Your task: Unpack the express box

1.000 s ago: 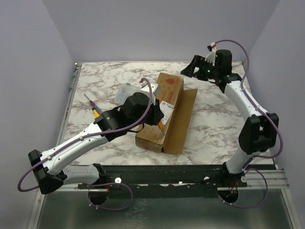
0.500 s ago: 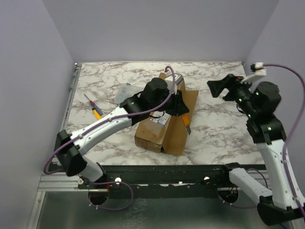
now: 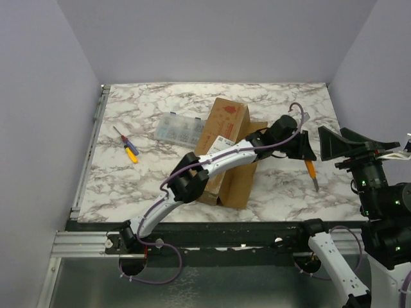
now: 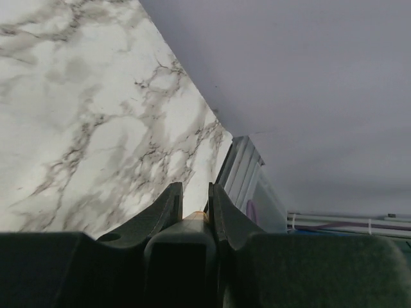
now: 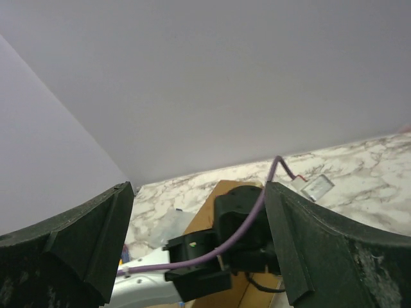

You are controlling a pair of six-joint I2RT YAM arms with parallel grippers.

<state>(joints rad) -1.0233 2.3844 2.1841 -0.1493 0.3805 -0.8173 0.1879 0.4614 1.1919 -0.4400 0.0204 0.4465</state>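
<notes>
Left tool clenched on a knife beyond the box; right tool released and raised.

The box lay mid-bench, long axis running away from the arms, label and red print on top, one brown flap folded open on its right side. The left arm reached across the box, and the left tool hung just right of the flap, gripping an orange-handled knife that pointed down toward the marble; the wrist view showed its fingers pressed tight on the orange handle. The right tool was lifted at the bench's right edge, spread wide with nothing between its fingers, facing the box. A clear case sat just left of the box, and a screwdriver lay farther left.
</notes>
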